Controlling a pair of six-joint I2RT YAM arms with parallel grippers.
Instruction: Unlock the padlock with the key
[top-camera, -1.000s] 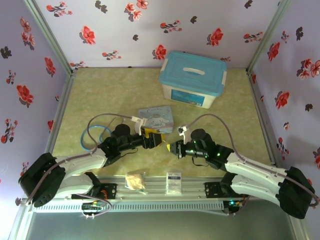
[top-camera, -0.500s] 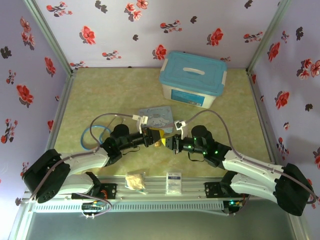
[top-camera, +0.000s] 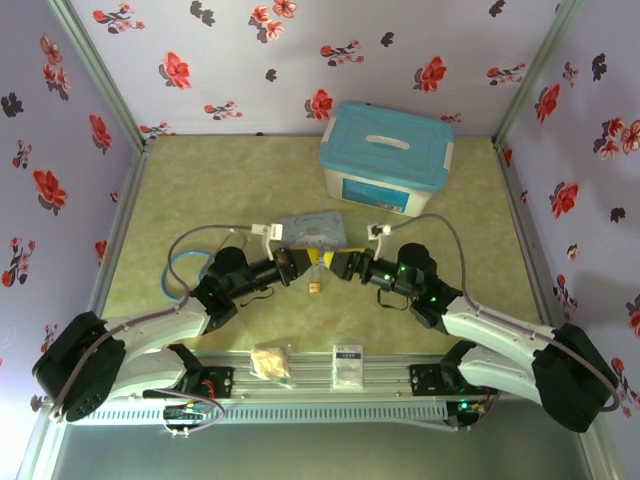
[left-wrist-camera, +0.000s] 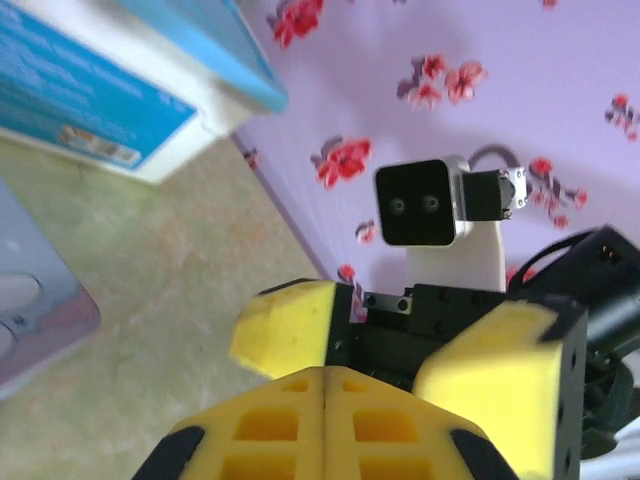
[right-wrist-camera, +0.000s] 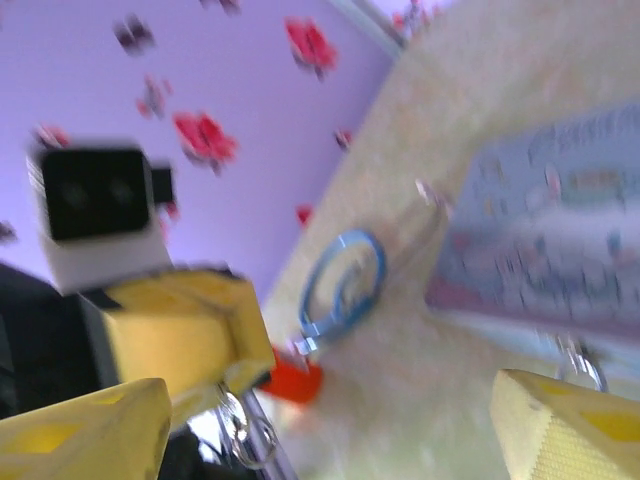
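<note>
REMOTE STATION: My two arms reach in from the near edge of the table (top-camera: 230, 180) and meet tip to tip at its middle. The left claw (top-camera: 298, 264) is pressed fully together, pads flush; I cannot tell whether something thin is pinched between them. Facing it, the right claw (top-camera: 338, 265) stands wide apart, its fingers (right-wrist-camera: 570, 420) empty, a pose I read as a hand-over between arms. The padlock (top-camera: 316, 287) shows as a brass speck just below the gap between the two claws; hanging or lying, I cannot say. A silvery loop (right-wrist-camera: 238, 425) dangles under the left claw. The key I cannot make out. Beyond lie the pastel tin (top-camera: 315, 228) and, farther back, the blue-lidded box (top-camera: 385, 170).
</note>
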